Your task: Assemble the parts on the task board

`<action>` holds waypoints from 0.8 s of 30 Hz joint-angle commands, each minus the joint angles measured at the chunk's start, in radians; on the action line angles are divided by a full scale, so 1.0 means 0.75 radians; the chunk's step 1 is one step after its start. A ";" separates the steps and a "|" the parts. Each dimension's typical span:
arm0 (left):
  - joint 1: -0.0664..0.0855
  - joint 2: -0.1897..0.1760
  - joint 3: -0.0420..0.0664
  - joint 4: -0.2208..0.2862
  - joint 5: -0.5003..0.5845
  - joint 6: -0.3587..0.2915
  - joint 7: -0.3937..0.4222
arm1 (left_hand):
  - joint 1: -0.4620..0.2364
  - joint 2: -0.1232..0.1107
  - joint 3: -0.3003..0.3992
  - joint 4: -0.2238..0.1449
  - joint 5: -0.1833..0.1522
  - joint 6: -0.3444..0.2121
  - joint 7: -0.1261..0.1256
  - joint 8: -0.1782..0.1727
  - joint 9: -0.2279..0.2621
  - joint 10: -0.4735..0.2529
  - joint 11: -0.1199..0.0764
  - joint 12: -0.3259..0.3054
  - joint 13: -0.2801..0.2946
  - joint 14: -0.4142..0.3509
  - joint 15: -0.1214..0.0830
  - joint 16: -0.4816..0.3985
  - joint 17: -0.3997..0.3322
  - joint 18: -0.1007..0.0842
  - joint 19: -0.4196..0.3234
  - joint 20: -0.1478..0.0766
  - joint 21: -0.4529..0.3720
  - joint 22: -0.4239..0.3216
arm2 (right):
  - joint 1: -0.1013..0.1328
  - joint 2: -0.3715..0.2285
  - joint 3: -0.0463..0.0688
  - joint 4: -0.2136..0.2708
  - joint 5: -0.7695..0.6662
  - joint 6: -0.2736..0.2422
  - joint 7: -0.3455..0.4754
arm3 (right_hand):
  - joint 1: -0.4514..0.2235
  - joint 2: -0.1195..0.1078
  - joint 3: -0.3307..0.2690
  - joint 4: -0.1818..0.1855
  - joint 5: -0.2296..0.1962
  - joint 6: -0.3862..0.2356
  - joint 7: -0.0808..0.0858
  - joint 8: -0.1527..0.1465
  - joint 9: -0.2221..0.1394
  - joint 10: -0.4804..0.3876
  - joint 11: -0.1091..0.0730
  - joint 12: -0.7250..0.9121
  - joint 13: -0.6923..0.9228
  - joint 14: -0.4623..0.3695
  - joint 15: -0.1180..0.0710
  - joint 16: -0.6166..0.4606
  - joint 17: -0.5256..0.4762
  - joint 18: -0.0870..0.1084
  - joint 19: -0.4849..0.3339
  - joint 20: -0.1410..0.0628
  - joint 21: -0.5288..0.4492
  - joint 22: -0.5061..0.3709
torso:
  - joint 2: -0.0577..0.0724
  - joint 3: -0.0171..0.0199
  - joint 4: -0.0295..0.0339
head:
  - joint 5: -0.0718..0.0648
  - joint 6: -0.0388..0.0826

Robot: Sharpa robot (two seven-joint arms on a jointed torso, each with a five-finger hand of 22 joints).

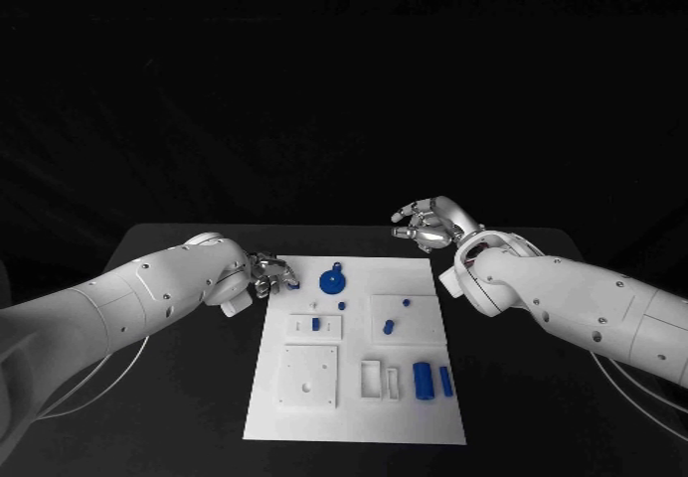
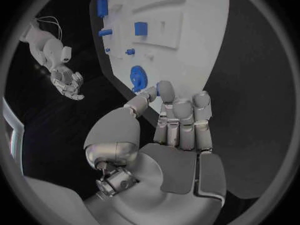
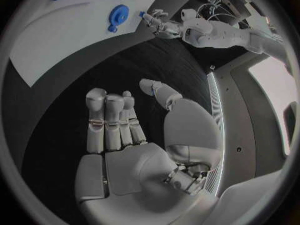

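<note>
The white task board (image 1: pixel 359 417) lies in the middle of the black table. On it are a round blue gear-like part (image 1: pixel 331 282), a small blue peg (image 1: pixel 408 300), a blue cylinder (image 1: pixel 387 326) and two larger blue cylinders (image 1: pixel 424 380) near the front right. My left hand (image 1: pixel 266 274) is down at the board's far left corner. It appears to pinch a small blue part (image 2: pixel 158 88) between thumb and a fingertip, close to the gear-like part (image 2: pixel 139 77). My right hand (image 1: pixel 430 224) is held over the table beyond the board's far right corner, fingers apart and holding nothing.
White raised blocks with slots (image 1: pixel 310 376) stand on the board's near half. Bare black table (image 1: pixel 559 397) lies on both sides of the board. The table's far edge runs just behind my right hand.
</note>
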 commanded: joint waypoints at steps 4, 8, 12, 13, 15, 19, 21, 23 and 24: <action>0.002 -0.070 0.001 0.129 0.026 -0.081 0.002 | -0.023 -0.002 0.009 -0.017 0.046 0.088 -0.004 0.041 0.024 0.070 -0.048 -0.005 0.007 0.039 -0.045 0.022 0.010 -0.019 0.017 -0.163 -0.002 0.002 | 0.000 0.001 0.001 -0.012 -0.011 0.019 0.006 | -0.005 0.008 -0.002 0.002 0.009 0.001 0.010 0.006 -0.001 0.000 -0.001 0.007 -0.002 0.006 -0.001 -0.005 0.001 0.133 0.009 0.002 -0.005 0.010 | -0.012 -0.0041 0.0108 | -0.001 -0.006; 0.002 -0.117 0.001 0.217 0.010 -0.099 -0.004 | -0.036 -0.010 0.009 -0.019 0.075 0.119 -0.016 0.053 0.023 0.098 -0.060 0.004 0.014 0.052 -0.056 0.043 0.025 -0.018 0.028 -0.166 -0.001 0.003 | 0.000 0.004 0.000 -0.023 -0.012 0.021 0.007 | -0.005 0.007 -0.002 0.002 0.010 0.001 0.010 0.006 -0.001 0.000 -0.001 0.007 -0.002 0.006 -0.001 -0.005 0.001 0.133 0.009 0.002 -0.005 0.010 | -0.021 -0.0074 0.0173 | -0.004 -0.011; 0.002 -0.153 0.000 0.296 -0.010 -0.114 -0.014 | -0.039 -0.020 0.011 -0.020 0.093 0.145 -0.027 0.063 0.022 0.121 -0.070 0.018 0.023 0.063 -0.066 0.060 0.037 -0.016 0.041 -0.170 0.004 0.005 | 0.000 0.009 0.000 -0.034 -0.016 0.024 0.008 | -0.005 0.008 -0.002 0.002 0.010 0.001 0.010 0.006 -0.001 0.000 -0.001 0.007 -0.002 0.006 -0.001 -0.005 0.001 0.133 0.009 0.002 -0.005 0.010 | -0.028 -0.0092 0.0210 | -0.003 -0.013; 0.002 -0.162 -0.001 0.317 -0.018 -0.116 -0.017 | -0.039 -0.021 0.011 -0.020 0.097 0.150 -0.029 0.065 0.022 0.124 -0.072 0.022 0.025 0.066 -0.068 0.064 0.040 -0.015 0.045 -0.171 0.005 0.006 | 0.000 0.010 0.000 -0.036 -0.018 0.025 0.008 | -0.005 0.008 -0.002 0.002 0.010 0.001 0.010 0.006 -0.001 0.000 -0.001 0.007 -0.002 0.006 -0.001 -0.005 0.001 0.133 0.009 0.002 -0.005 0.010 | -0.030 -0.0099 0.0226 | -0.002 -0.014; 0.002 -0.178 -0.002 0.355 -0.024 -0.134 -0.031 | -0.039 -0.024 0.011 -0.021 0.099 0.156 -0.032 0.067 0.022 0.128 -0.075 0.027 0.029 0.070 -0.070 0.069 0.044 -0.014 0.050 -0.172 0.008 0.007 | -0.001 0.012 0.000 -0.037 -0.021 0.026 0.008 | -0.005 0.008 -0.002 0.002 0.010 0.001 0.010 0.006 -0.001 0.000 -0.001 0.007 -0.003 0.006 -0.001 -0.005 0.001 0.133 0.009 0.002 -0.005 0.010 | -0.034 -0.0099 0.0232 | 0.001 -0.017; 0.000 -0.199 -0.013 0.407 -0.028 -0.132 -0.041 | -0.029 -0.039 0.013 -0.023 0.099 0.182 -0.041 0.084 0.033 0.140 -0.084 0.052 0.040 0.078 -0.078 0.082 0.053 -0.010 0.061 -0.177 0.017 0.012 | -0.003 0.015 -0.001 -0.043 -0.024 0.027 0.008 | -0.005 0.008 -0.002 0.002 0.011 0.001 0.010 0.006 -0.001 0.000 -0.001 0.007 -0.003 0.006 -0.001 -0.005 0.002 0.133 0.009 0.002 -0.005 0.010 | -0.039 -0.0107 0.0241 | 0.002 -0.022; 0.000 -0.209 -0.025 0.430 -0.030 -0.133 -0.042 | -0.023 -0.043 0.015 -0.022 0.092 0.183 -0.043 0.087 0.038 0.140 -0.085 0.057 0.041 0.079 -0.080 0.084 0.055 -0.009 0.064 -0.179 0.018 0.014 | -0.004 0.017 -0.001 -0.045 -0.024 0.029 0.008 | -0.005 0.008 -0.002 0.002 0.011 0.001 0.010 0.006 -0.001 0.000 -0.001 0.007 -0.003 0.006 -0.001 -0.005 0.002 0.133 0.009 0.001 -0.005 0.010 | -0.039 -0.0106 0.0234 | 0.003 -0.021; -0.001 -0.212 -0.031 0.443 -0.038 -0.133 -0.043 | -0.018 -0.044 0.015 -0.021 0.087 0.184 -0.044 0.091 0.045 0.140 -0.087 0.063 0.042 0.080 -0.081 0.087 0.058 -0.009 0.066 -0.179 0.020 0.015 | -0.006 0.016 -0.002 -0.046 -0.024 0.029 0.009 | -0.005 0.008 -0.002 0.002 0.012 0.001 0.010 0.006 -0.001 0.001 -0.001 0.008 -0.003 0.006 -0.001 -0.005 0.002 0.133 0.009 0.001 -0.005 0.010 | -0.039 -0.0100 0.0225 | 0.005 -0.021; -0.001 -0.213 -0.038 0.449 -0.046 -0.133 -0.043 | -0.017 -0.044 0.015 -0.021 0.086 0.185 -0.045 0.093 0.048 0.140 -0.087 0.066 0.043 0.081 -0.082 0.088 0.059 -0.009 0.068 -0.180 0.021 0.016 | -0.007 0.017 -0.002 -0.047 -0.024 0.029 0.009 | -0.005 0.008 -0.002 0.002 0.013 0.001 0.010 0.006 -0.001 0.001 -0.001 0.008 -0.003 0.006 -0.001 -0.005 0.002 0.133 0.009 0.001 -0.005 0.011 | -0.038 -0.0099 0.0226 | 0.006 -0.021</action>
